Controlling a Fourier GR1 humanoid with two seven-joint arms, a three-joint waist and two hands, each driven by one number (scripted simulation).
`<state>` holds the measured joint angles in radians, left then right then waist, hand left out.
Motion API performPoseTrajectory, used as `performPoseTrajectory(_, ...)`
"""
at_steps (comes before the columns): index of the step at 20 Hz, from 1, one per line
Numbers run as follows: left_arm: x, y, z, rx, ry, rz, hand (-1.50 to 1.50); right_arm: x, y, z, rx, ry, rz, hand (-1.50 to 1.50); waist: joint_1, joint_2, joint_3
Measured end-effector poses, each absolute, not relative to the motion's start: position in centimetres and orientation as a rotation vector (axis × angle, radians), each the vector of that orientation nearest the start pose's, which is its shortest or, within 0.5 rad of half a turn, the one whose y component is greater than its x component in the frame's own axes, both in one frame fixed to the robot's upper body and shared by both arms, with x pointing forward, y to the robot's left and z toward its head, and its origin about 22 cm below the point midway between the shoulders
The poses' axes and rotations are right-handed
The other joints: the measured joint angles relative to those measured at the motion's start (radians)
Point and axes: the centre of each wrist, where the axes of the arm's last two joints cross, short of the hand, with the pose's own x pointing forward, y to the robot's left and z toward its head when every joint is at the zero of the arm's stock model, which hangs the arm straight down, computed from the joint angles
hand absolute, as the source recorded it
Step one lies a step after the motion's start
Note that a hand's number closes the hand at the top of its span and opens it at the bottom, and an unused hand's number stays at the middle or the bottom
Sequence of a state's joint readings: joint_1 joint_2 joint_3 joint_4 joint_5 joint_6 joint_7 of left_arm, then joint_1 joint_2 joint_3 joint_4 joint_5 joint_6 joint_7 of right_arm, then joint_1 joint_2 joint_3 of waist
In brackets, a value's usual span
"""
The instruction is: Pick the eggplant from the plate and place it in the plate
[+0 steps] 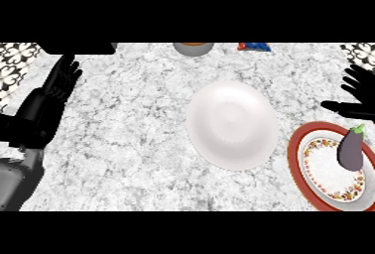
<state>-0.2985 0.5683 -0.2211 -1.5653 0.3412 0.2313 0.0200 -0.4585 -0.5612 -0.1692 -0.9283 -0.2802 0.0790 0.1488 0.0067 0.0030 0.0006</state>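
Eggplant (pixel 352 151), dark purple with a green stem, lies on the red-rimmed patterned plate (pixel 302 149) at the counter's right edge. Just left of it sits a plain white plate (pixel 231 125), bare, on the marbled counter (pixel 124 149). The right hand (pixel 357 94) hovers above the eggplant, fingers spread, holding nothing. The left hand (pixel 62 77) rests at the far left, fingers straight, also holding nothing.

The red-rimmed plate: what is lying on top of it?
An eggplant lies on the red-rimmed plate, toward its right side. The patterned plate surface beneath the eggplant is covered, and the plate's right part is out of view.
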Motion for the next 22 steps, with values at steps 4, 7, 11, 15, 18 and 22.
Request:
performPoseTrajectory(4, 29.8, 27.4, 10.4, 0.132, -1.756, -0.243, 0.00, 34.4, -43.5, 10.6, -0.339, -1.173, 0.154, -1.50, 0.010, 0.002, -0.001)
performPoseTrajectory(7, 29.9, 27.3, 10.5, 0.118, -1.761, -0.253, 0.00, 34.7, -44.7, 12.7, -0.373, -1.015, 0.308, -1.50, 0.023, 0.006, -0.002)
performPoseTrajectory(11, 30.2, 27.4, 10.8, 0.112, -1.764, -0.256, 0.00, 34.8, -46.4, 14.8, -0.343, -0.817, 0.490, -1.50, 0.030, 0.009, -0.001)
performPoseTrajectory(15, 30.5, 27.4, 10.9, 0.105, -1.767, -0.259, 0.00, 35.6, -46.7, 15.6, -0.266, -0.641, 0.625, -1.50, 0.036, 0.010, -0.001)
performPoseTrajectory(18, 30.8, 27.4, 10.8, 0.110, -1.763, -0.258, 0.00, 35.9, -46.8, 14.8, -0.223, -0.559, 0.680, -1.50, 0.031, 0.010, 0.000)
performPoseTrajectory(22, 30.5, 27.6, 10.8, 0.110, -1.760, -0.250, 0.00, 36.5, -46.5, 13.8, -0.213, -0.494, 0.730, -1.50, 0.026, 0.007, 0.001)
